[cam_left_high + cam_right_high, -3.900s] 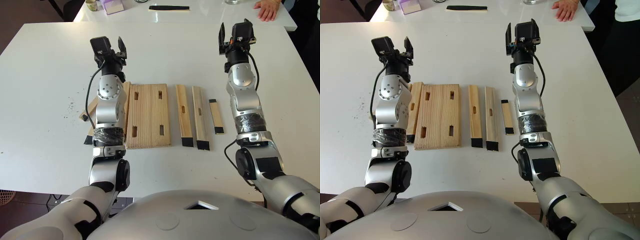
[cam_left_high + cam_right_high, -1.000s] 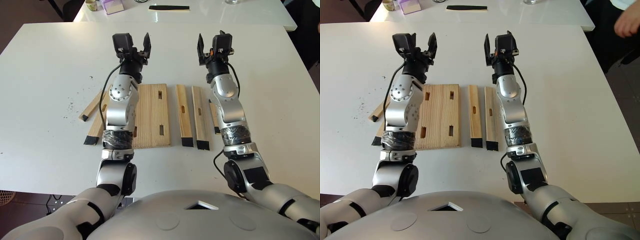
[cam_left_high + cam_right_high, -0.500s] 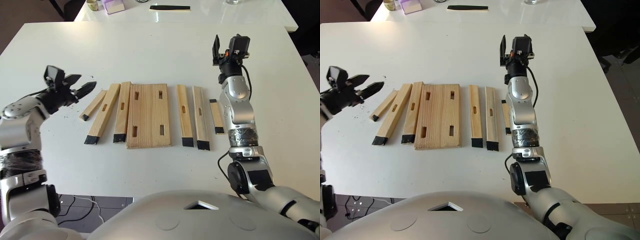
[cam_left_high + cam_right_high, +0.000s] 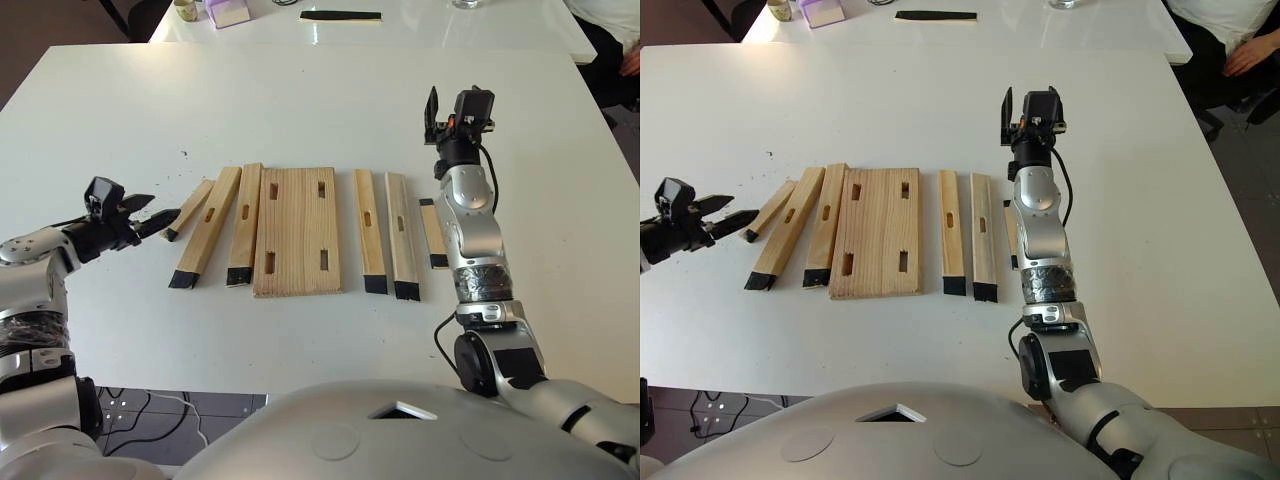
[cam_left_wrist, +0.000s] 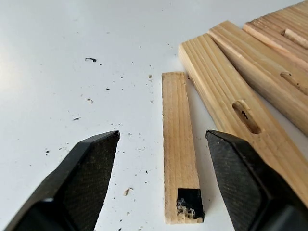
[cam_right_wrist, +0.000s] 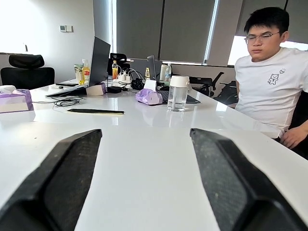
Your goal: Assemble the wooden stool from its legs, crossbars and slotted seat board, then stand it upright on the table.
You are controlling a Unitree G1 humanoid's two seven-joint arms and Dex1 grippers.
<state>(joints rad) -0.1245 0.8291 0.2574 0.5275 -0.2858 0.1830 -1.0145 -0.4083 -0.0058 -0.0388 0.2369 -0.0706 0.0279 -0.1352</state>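
The slotted seat board (image 4: 296,231) lies flat in the middle of the white table (image 4: 330,100). Two slotted legs (image 4: 207,225) (image 4: 244,222) lie to its left and two more (image 4: 368,229) (image 4: 400,233) to its right. A short crossbar (image 4: 188,208) lies at the far left and another (image 4: 432,231) at the far right. My left gripper (image 4: 158,209) is open and low over the table, its fingers either side of the black-tipped end of the left crossbar (image 5: 179,144). My right gripper (image 4: 447,100) is open and empty, raised beyond the right-hand pieces.
Dark specks (image 4: 140,212) dot the table by the left gripper. A second table behind holds a black strip (image 4: 340,15), a purple box (image 4: 225,12) and a water bottle (image 6: 177,93). Bare table surrounds the row of parts.
My left arm has swung from above the board's far edge out to the left and down to the left crossbar's end. The right arm has barely moved, only dipping slightly.
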